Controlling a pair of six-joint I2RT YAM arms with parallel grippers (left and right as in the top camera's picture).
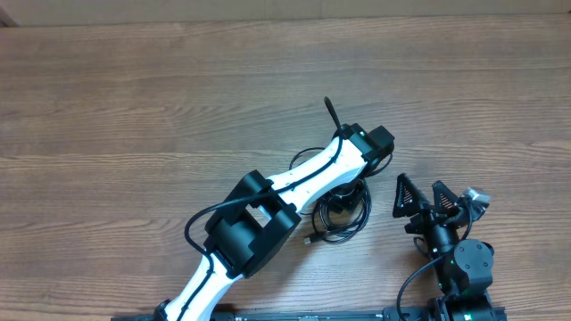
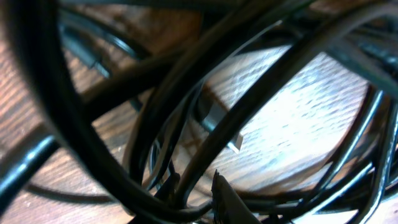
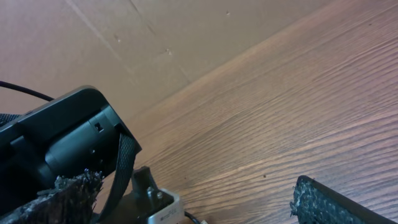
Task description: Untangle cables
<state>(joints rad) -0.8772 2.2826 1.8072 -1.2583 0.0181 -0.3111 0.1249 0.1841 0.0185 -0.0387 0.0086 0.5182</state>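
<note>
Black cables point(image 1: 335, 209) right of the frame's centre, brown wood-grain tabletop point(image 1: 134, 116), white left arm point(image 1: 308, 174) with black joints, black right pincer point(image 1: 419, 185) lower right, small green light point(image 1: 466, 265) below it

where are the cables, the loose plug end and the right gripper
cables point(image 1: 338, 205): overhead view, dense middle of the bundle
plug end point(image 1: 310, 239): overhead view, loose tip at the bundle's lower left
right gripper point(image 1: 418, 182): overhead view, midway between its open fingertips

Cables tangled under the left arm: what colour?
Plain black thin cables. They show best in the left wrist view, against the brown wooden table.
</note>
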